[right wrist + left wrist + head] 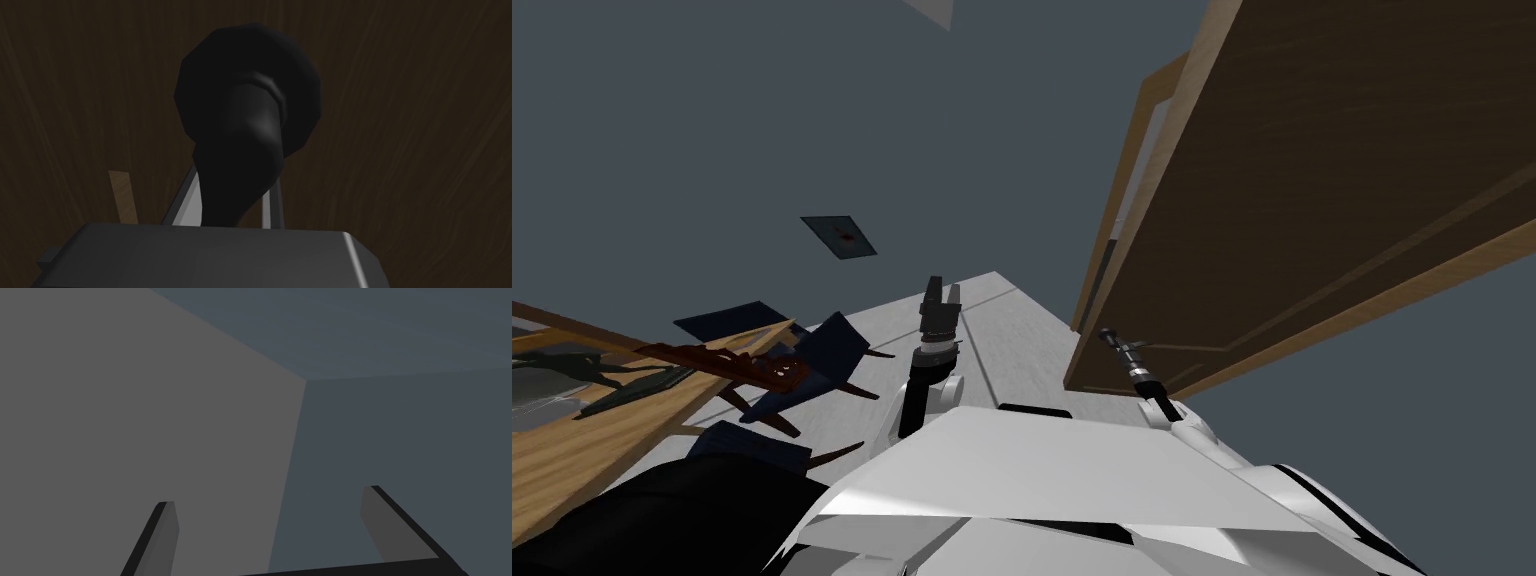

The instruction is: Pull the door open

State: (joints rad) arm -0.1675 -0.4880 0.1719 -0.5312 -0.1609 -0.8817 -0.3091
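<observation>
Grasp looks made: right jaws pinch the dark handle [240, 125] on the brown door [1312, 200] (left jaws spread, apart from the door); next, probably a steady backward pull.

Your left arm [914, 400], at eleven o'clock, is black with a white joint shell and a ribbed grey wrist. The left gripper [943, 286] is a dark box with two grey blade fingers [167, 538]. At one o'clock, your right arm [1144, 380] is slim, black and silver-banded, and the right gripper [1108, 336] matches the left.
</observation>
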